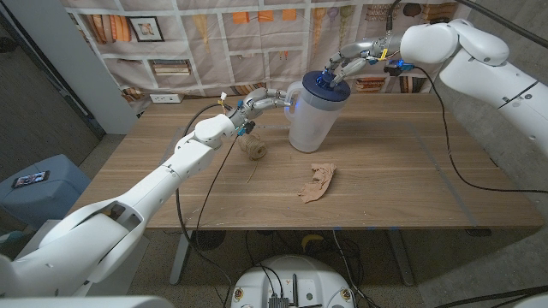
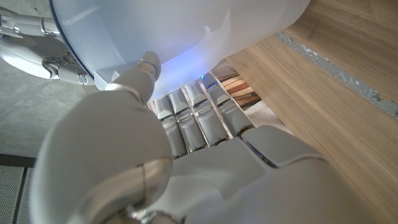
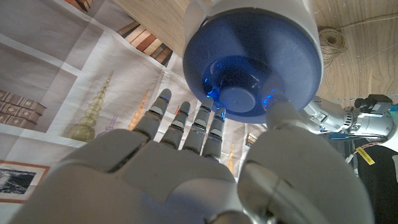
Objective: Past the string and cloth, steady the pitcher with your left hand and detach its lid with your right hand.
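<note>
The white translucent pitcher [image 1: 312,120] leans to the right at the far middle of the table, and its blue lid [image 1: 330,80] sits on top. My left hand [image 1: 264,100] reaches in from the left and holds the pitcher at its handle side. In the left wrist view the thumb [image 2: 147,67] presses on the pitcher wall [image 2: 186,25]. From above right, my right hand [image 1: 353,58] comes down onto the lid. Its thumb [image 3: 281,118] and fingertips [image 3: 214,121] are spread over the lid [image 3: 252,59] around the middle knob.
A ball of string [image 1: 253,151] lies on the table just in front of my left wrist. A crumpled tan cloth [image 1: 318,182] lies nearer the front, right of the string. Black cables trail over the table by both arms. A printed shelf backdrop hangs behind.
</note>
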You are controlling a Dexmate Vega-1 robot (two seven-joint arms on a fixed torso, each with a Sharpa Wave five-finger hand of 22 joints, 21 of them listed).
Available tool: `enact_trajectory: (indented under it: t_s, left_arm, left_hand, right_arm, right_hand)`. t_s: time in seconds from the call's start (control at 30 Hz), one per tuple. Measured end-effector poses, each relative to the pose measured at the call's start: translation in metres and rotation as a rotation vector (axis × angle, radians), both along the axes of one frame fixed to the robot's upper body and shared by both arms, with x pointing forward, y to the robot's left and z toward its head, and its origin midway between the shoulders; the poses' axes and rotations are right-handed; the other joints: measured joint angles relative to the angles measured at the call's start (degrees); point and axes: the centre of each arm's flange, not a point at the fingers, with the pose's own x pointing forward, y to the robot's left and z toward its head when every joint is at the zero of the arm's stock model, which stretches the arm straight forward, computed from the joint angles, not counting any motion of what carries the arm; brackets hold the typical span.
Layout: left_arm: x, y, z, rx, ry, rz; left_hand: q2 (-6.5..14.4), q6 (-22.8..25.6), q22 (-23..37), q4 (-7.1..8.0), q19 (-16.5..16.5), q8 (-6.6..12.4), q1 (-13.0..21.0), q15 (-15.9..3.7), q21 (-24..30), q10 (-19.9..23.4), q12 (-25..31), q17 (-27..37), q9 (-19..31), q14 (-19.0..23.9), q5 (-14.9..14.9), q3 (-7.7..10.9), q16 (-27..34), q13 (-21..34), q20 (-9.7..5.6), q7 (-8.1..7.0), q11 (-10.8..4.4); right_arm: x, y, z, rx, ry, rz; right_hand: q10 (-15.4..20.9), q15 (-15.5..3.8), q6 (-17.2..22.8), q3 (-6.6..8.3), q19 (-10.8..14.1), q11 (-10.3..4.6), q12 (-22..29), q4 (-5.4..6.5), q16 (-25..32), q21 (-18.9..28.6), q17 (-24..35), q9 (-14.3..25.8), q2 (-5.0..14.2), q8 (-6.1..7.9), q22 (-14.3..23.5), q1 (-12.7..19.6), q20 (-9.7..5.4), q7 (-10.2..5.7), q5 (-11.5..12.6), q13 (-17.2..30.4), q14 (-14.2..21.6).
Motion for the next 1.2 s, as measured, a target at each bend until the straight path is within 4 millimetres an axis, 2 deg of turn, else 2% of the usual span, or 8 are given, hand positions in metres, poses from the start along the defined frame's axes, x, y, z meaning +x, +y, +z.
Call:
enact_trajectory:
  t_s: [0.37, 0.5, 0.57, 0.63, 0.73, 0.83, 0.93, 1.2]
  left_arm:
    - [-0.0016, -0.0013, -0.0032, 0.003, 0.004, -0.002]
    - [-0.0022, -0.0014, -0.004, 0.003, 0.005, -0.001]
    - [-0.0025, -0.0015, -0.0042, 0.002, 0.005, -0.001]
    - [-0.0029, -0.0016, -0.0046, 0.002, 0.005, -0.002]
    - [-0.0032, -0.0012, -0.005, 0.0, 0.006, -0.001]
    - [-0.0037, -0.001, -0.0055, -0.004, 0.007, 0.0]
    - [-0.0041, -0.0007, -0.0059, -0.007, 0.007, -0.001]
    - [-0.0051, -0.0003, -0.0062, -0.013, 0.007, 0.0]
  left_hand:
    - [0.0, 0.0, 0.0, 0.16, 0.2, -0.16, 0.0, 0.17, 0.0, 0.0, 0.2, 0.1, 0.0, 0.3, 0.0, -0.16, 0.0, 0.0, 0.2, 0.0, -0.01]
    - [0.0, 0.0, 0.0, 0.16, 0.2, -0.07, 0.0, 0.31, 0.0, 0.2, 0.4, 0.3, 0.0, 0.5, -0.1, -0.16, 0.3, -0.1, 0.2, 0.0, -0.19]
    - [0.0, 0.0, 0.0, 0.16, 0.2, 0.09, 0.0, 0.31, 0.0, 0.4, 0.4, 0.3, 0.0, 0.5, -0.1, -0.16, 0.3, -0.1, 0.2, 0.0, 0.01]
    - [0.0, 0.0, 0.0, 0.16, 0.2, 0.11, 0.0, 0.31, 0.0, 0.5, 0.4, 0.3, 0.0, 0.5, -0.1, -0.16, 0.3, -0.1, 0.2, 0.0, 0.1]
    - [0.0, 0.0, 0.0, 0.16, 0.2, 0.13, 0.0, 0.31, 0.0, 0.5, 0.4, 0.3, 0.0, 0.5, -0.1, -0.16, 0.3, -0.1, 0.2, 0.0, 0.09]
    - [0.0, 0.0, 0.0, 0.16, 0.2, 0.13, 0.0, 0.31, 0.0, 0.5, 0.4, 0.3, -0.1, 0.5, -0.2, -0.16, 0.3, -0.1, 0.2, 0.0, 0.09]
    - [0.0, 0.0, 0.0, 0.16, 0.2, 0.13, 0.0, 0.45, 0.0, 0.5, 0.4, 0.3, 0.0, 0.6, 0.0, -0.16, 0.3, -0.1, 0.2, 0.0, 0.09]
    - [0.0, 0.0, 0.0, 0.16, 0.2, 0.08, 0.0, 0.5, 0.0, 0.6, 0.3, 0.3, 0.0, 0.7, 0.0, -0.16, 0.2, 0.0, 0.2, 0.0, 0.07]
  right_arm:
    - [0.0, 0.001, 0.0011, -0.009, -0.011, -0.014]
    - [-0.0013, 0.002, 0.0013, -0.014, -0.016, -0.018]
    - [-0.0018, 0.0025, 0.0004, -0.017, -0.018, -0.019]
    - [-0.002, 0.0029, -0.0011, -0.021, -0.018, -0.02]
    - [-0.0024, 0.0032, -0.0026, -0.024, -0.021, -0.022]
    - [-0.0034, 0.003, -0.0035, -0.024, -0.027, -0.022]
    - [-0.0042, 0.0024, -0.0039, -0.024, -0.033, -0.023]
    - [-0.0056, 0.0018, -0.0049, -0.022, -0.047, -0.023]
  right_hand:
    - [1.3, -0.22, 0.0, -0.01, 0.4, -1.34, 0.0, -0.34, 0.4, 0.0, 0.0, 0.0, 0.29, 0.0, 0.0, 1.2, -0.4, -0.83, -1.1, 0.0, 1.0]
    - [2.3, -0.01, 0.2, -0.18, 0.6, -1.65, 0.2, -0.52, 0.9, 0.0, 0.0, 0.0, -0.46, 0.13, 0.0, 2.0, -0.2, -1.05, -2.0, 0.0, 1.6]
    - [2.6, -0.21, 0.7, -0.24, 1.0, -2.03, 0.2, -0.58, 0.9, 0.0, 0.0, 0.0, -0.95, 0.69, 0.0, 2.5, -0.54, -1.55, -2.4, 0.1, 1.8]
    - [2.7, -0.21, 1.7, -0.24, 0.9, -2.09, 0.2, -0.58, 1.2, 0.0, 0.0, 0.0, -0.38, 0.9, 0.0, 3.1, -0.52, -1.63, -2.8, 0.3, 1.8]
    - [4.0, -0.11, 3.7, -0.26, 1.1, -2.53, 0.2, -0.56, 1.4, 0.0, 0.2, 0.1, -1.23, 2.1, 0.0, 3.9, -0.73, -2.21, -3.6, 0.3, 2.6]
    - [5.3, -0.12, 6.0, -0.75, 1.3, -3.16, 0.4, -0.43, 1.8, 0.0, 0.3, 0.2, -0.67, 3.34, 0.0, 4.4, -0.92, -2.71, -4.2, 0.5, 3.0]
    - [6.3, -0.11, 7.7, -0.95, 1.9, -3.65, 0.4, -0.33, 2.2, 0.0, 0.5, 0.3, -1.19, 4.34, 0.0, 5.0, -0.7, -3.17, -4.5, 0.8, 3.8]
    - [7.9, -0.11, 8.9, -1.36, 2.4, -4.61, 0.9, -0.25, 2.9, 0.0, 0.5, 0.4, -0.9, 4.89, 0.0, 5.3, -1.13, -3.57, -4.4, 1.1, 4.4]
